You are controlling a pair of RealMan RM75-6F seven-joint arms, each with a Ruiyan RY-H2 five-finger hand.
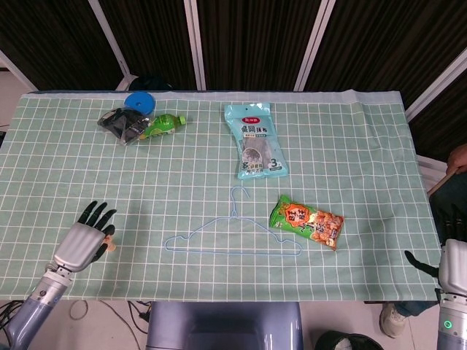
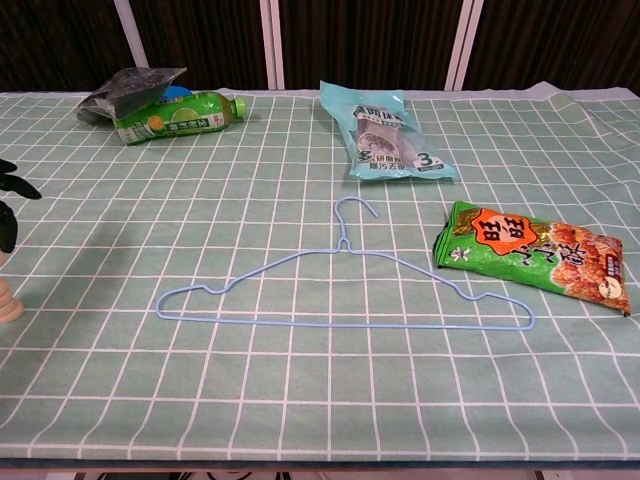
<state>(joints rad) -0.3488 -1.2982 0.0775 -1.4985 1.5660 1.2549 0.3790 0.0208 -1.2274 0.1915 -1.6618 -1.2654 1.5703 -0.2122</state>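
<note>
Left hand: near left front edge of table, thumb and index finger pinching a small red-marked wooden piece; hovering over small wooden peg, which stands upright on the cloth, partly hidden beneath the fingers in the head view.
Right hand: off the right front corner of table; much of it visible, thumb stretched out to the side, other fingers' posture cannot be told.
Blue wire hanger: flat, centre front, well apart from left hand.
Green snack packet: just right of hanger.
Pale blue pouch: beyond hanger.
Green bottle, dark bag, blue lid: far left corner, clustered.
Green checked cloth: covering table.
</note>
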